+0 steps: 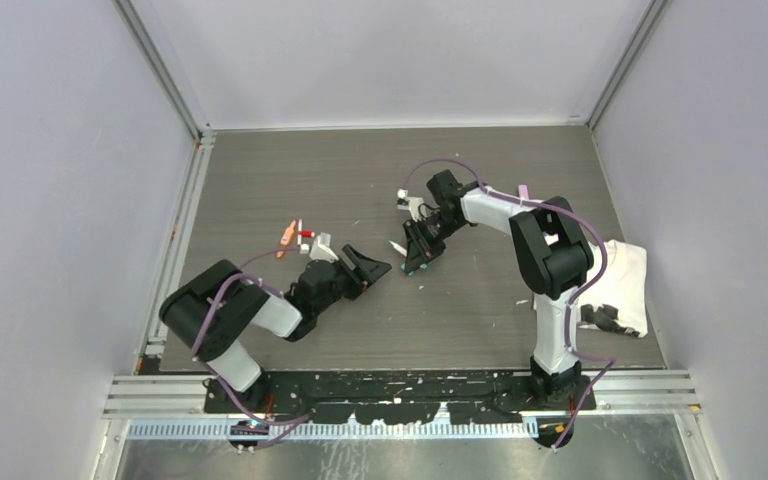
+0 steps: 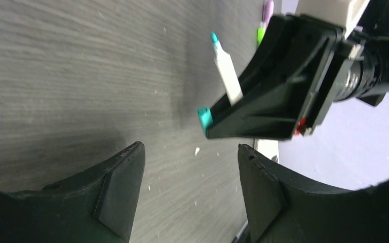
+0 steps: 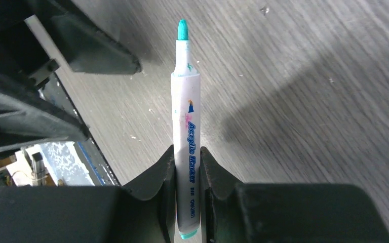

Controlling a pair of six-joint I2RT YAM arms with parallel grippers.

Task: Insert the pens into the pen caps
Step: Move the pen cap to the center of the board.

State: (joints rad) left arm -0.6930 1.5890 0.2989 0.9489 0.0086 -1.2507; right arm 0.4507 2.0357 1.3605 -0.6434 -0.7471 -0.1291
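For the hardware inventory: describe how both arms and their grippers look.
Both arms are white links with bulky black joint housings: left arm, right arm. A purple cable loops along each. The left gripper and right gripper are matte black, with two tapered fingers.

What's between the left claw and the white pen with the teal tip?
Only bare grey wood-grain tabletop with tiny white specks, in the left wrist view, separates the left gripper from the white teal-tipped pen.

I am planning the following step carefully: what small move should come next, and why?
Probably the left gripper should move toward the pen in the right gripper and grip it. It stands open and empty, while the right gripper grips the pen with its teal tip bare.
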